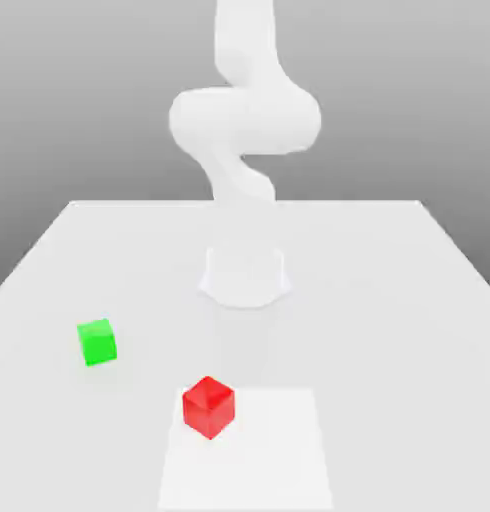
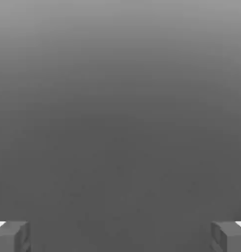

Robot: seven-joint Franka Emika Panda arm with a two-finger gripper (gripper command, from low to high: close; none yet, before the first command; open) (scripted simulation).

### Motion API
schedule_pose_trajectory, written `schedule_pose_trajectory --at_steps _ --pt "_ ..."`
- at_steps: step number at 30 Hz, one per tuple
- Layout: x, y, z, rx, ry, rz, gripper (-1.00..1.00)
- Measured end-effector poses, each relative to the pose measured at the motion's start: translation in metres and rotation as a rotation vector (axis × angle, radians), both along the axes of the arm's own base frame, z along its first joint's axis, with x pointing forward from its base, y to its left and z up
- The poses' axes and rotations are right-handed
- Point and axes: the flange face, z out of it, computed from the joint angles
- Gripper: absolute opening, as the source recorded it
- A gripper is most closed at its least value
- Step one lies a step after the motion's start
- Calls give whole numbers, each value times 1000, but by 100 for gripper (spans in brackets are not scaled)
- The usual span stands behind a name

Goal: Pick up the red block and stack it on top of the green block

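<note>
Red block (image 1: 208,406): where is it, and is it held?

**Answer:** It is not held. It rests on the table (image 1: 389,300), a wide white surface under a plain grey backdrop. From largest to smallest, the next thing is the arm (image 1: 244,120).

**Question:** How is the arm posed?

**Answer:** The arm is white and thick. It rises from a round base (image 1: 245,275) at the middle of the table and leans towards the exterior view's left. It then bulges out in a big elbow to the right and climbs past the top edge of the picture.

**Question:** And the gripper?

**Answer:** In the hand view the gripper (image 2: 120,237) is released. Its two grey fingers (image 2: 12,237) stand spread wide apart. Between them there is smooth grey background, and they touch no object.

**Question:** What lies on the table?

**Answer:** A paler square patch (image 1: 269,450) lies flat at the near edge, in front of the base. The red block sits on that patch's corner at the exterior view's left, with one vertical edge turned towards the camera. The green block (image 1: 97,342) stands on bare table, further to the exterior view's left and a little further back. The two cubes are apart and look about the same size.

**Question:** Where are they relative to the gripper?

**Answer:** Both are free of its fingers. I cannot tell on which side of it they lie.
</note>
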Motion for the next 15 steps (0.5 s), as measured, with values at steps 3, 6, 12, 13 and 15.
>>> schedule_pose_trajectory --at_steps 3,6,12,13,15 --pt "34 -4 -74 12 112 -91 0" --pt "54 -14 -149 34 219 -180 0" --pt "52 -40 -299 113 434 -361 0" --pt "46 -43 -325 131 472 -393 0" --pt "29 -49 -375 175 551 -461 0"
